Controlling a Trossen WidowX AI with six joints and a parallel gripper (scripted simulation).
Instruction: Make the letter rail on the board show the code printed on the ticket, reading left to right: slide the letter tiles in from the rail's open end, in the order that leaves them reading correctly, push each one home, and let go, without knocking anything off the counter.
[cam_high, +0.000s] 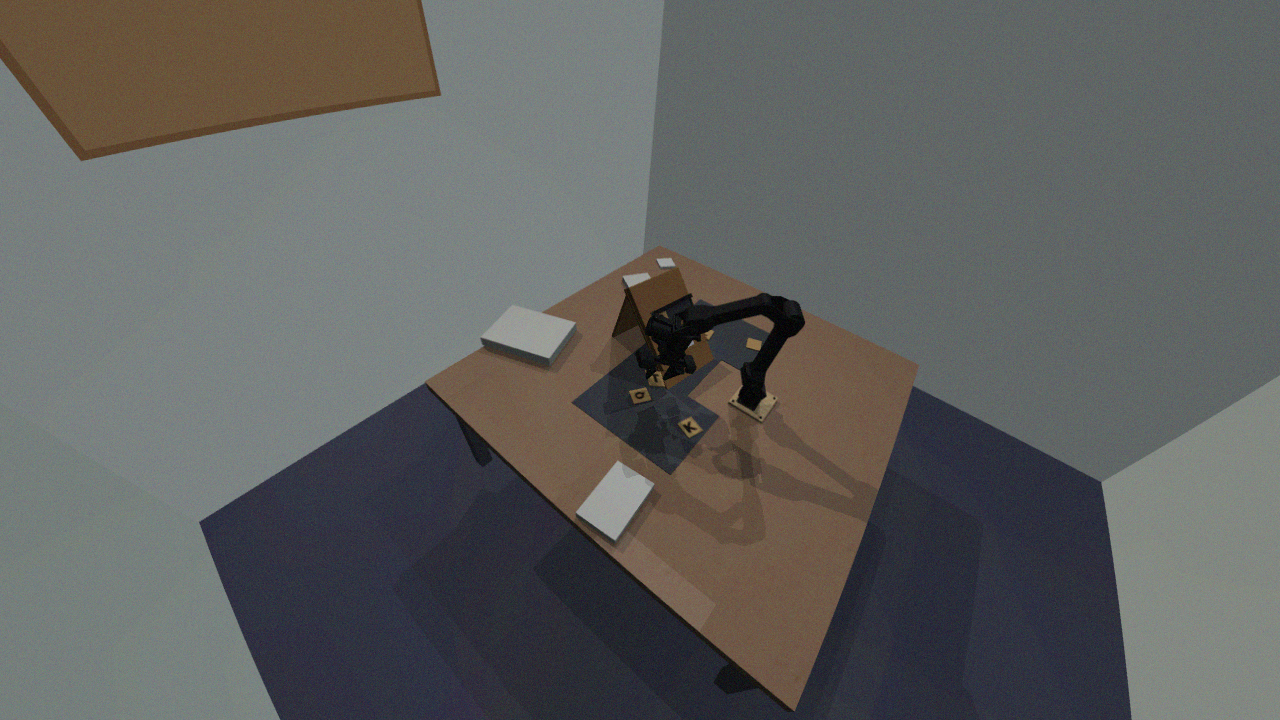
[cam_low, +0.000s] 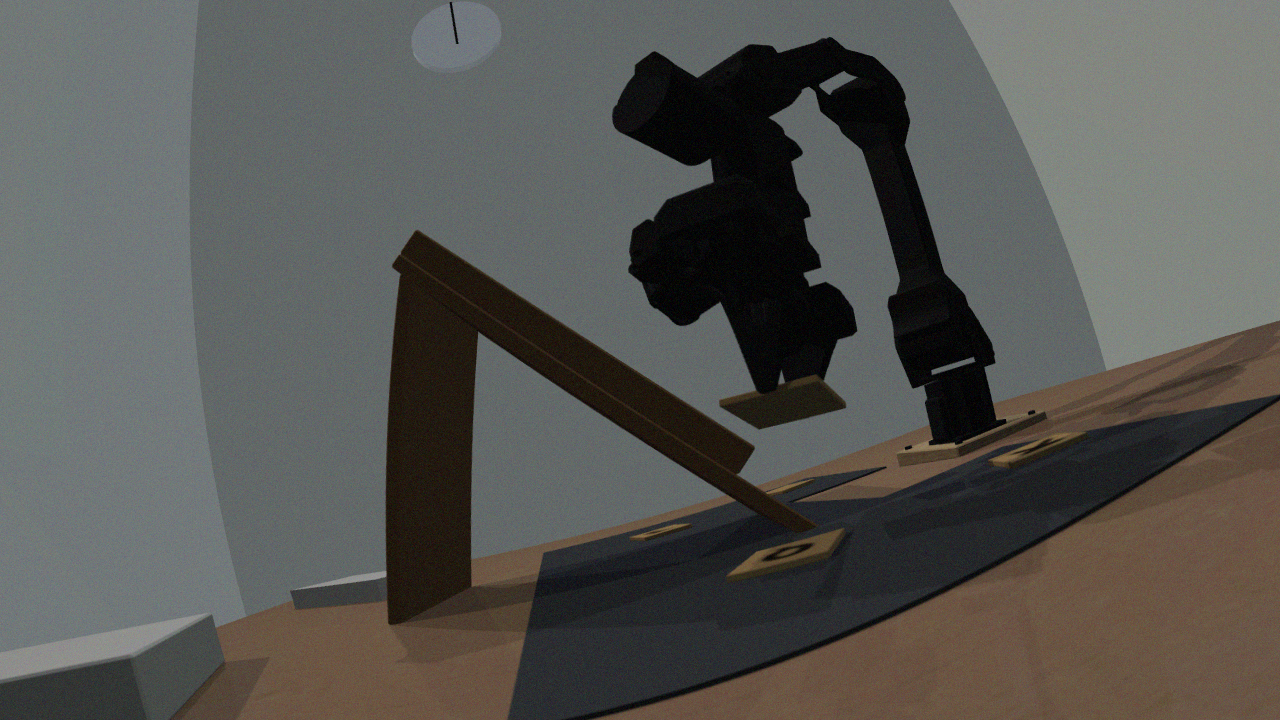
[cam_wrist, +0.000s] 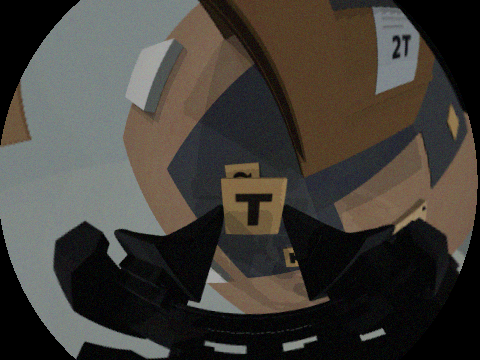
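Observation:
My gripper (cam_high: 660, 375) (cam_low: 786, 385) (cam_wrist: 254, 210) is shut on the T tile (cam_high: 656, 380) (cam_low: 787, 408) (cam_wrist: 256, 222), letter upright in the wrist view. It holds it in the air off the lower edge of the tilted board (cam_high: 656, 286) (cam_low: 572, 376) (cam_wrist: 340, 130). The ticket (cam_wrist: 397, 60) on the board reads 2T. The rail (cam_wrist: 352, 4) is mostly cut off in the wrist view; the arm hides much of it in the top view, where part of a tile (cam_high: 663, 315) shows. The Q tile (cam_high: 639, 395) (cam_low: 792, 553) (cam_wrist: 242, 171) and K tile (cam_high: 689, 427) (cam_low: 1038, 449) (cam_wrist: 291, 257) lie on the mat.
The dark mat (cam_high: 604, 402) (cam_low: 617, 653) (cam_wrist: 225, 115) also bears another tile (cam_high: 754, 343) (cam_wrist: 453, 122) beyond the board. White blocks (cam_high: 528, 333) (cam_high: 615, 501) lie near the counter's edge. The robot's base plate (cam_high: 763, 410) (cam_wrist: 410, 217) is beside the mat.

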